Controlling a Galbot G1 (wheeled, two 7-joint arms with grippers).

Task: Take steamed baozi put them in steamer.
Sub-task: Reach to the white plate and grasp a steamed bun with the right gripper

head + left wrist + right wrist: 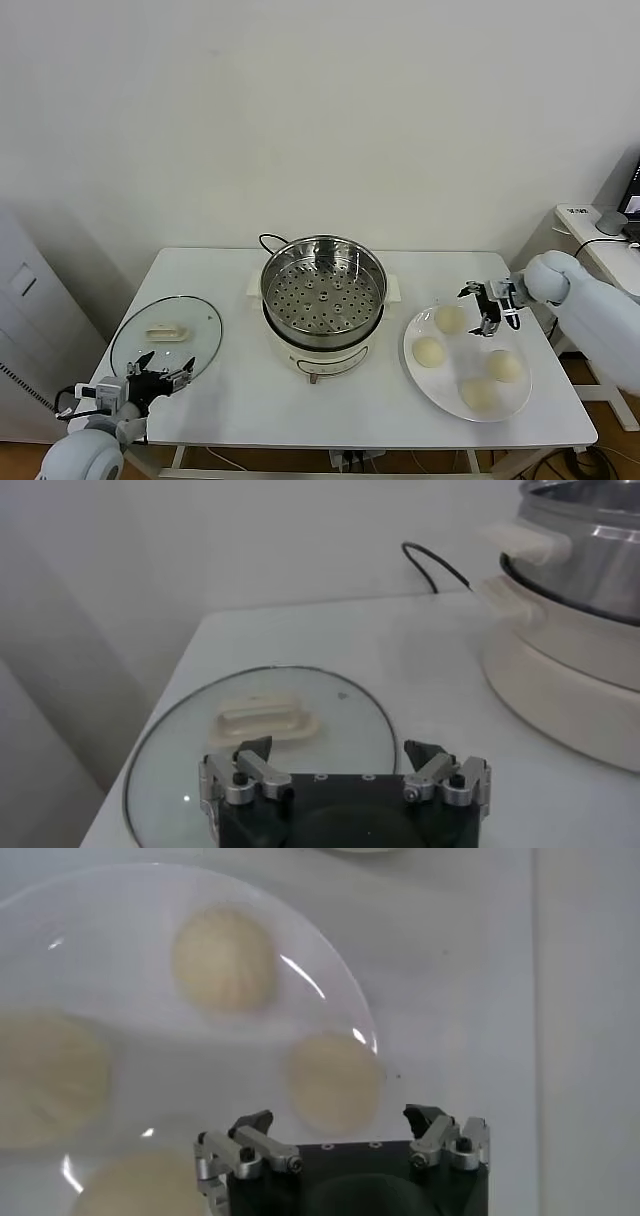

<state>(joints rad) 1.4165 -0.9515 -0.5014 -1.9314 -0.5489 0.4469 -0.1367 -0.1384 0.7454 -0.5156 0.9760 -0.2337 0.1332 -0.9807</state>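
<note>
nearest the robot, the left gripper (160, 375) waits raised at the front left corner of the white table (240, 400), its fingers spread apart with nothing between them. just ahead of its fingertips lies the flat glass lid (270, 735) with a cream handle (262, 720), resting flat on the tabletop. from this gripper, the steamer (585, 550) stands farther off toward the table's middle, its white base (560, 680) showing a black cord (435, 570) that curls out behind.

the right gripper (490, 305) hovers over the far edge of the large white plate (425, 375), fingers open and holding nothing. directly beneath and just ahead of its fingertips sits one steamed baozi (333, 1083), close to the plate rim. the other three baozi lie on the same plate, nearer the robot than this gripper: one (429, 351) toward the steamer side, one (505, 365) toward the table's right edge, and one (479, 393) nearest the front rim. none of the four touch each other.

to the left of the right gripper, the steamer pot (323, 290) stands shiny and round, its perforated tray (323, 297) bare of buns. behind everything rises a plain pale wall (300, 120), and a side table (600, 230) shows at the far right.
</note>
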